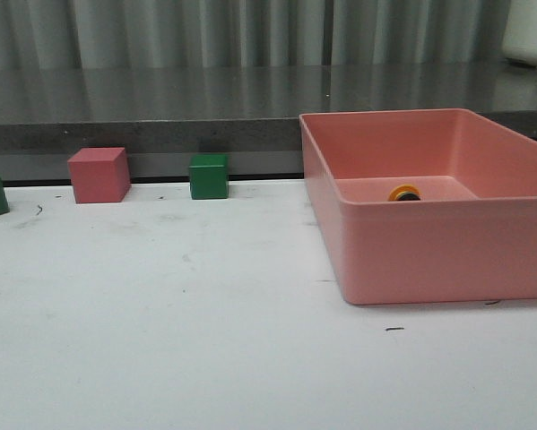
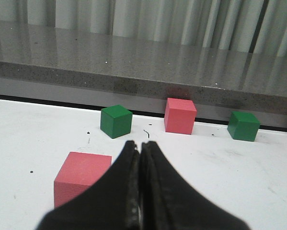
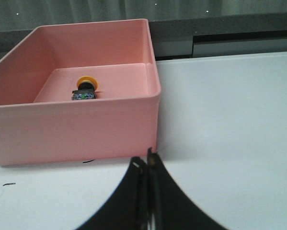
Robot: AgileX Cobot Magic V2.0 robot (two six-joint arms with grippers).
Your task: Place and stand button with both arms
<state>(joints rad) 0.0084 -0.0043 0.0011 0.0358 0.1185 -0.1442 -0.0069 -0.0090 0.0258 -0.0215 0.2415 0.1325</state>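
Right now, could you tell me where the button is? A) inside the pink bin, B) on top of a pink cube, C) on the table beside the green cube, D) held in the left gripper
A: the button lies on the floor of the pink bin, its yellow cap just showing over the bin's front wall in the front view, and both grippers, left and right, are shut and empty.

The button is lying on its side inside the pink bin — yellow cap facing the far wall, dark blocky base pointing back, resting on the floor.
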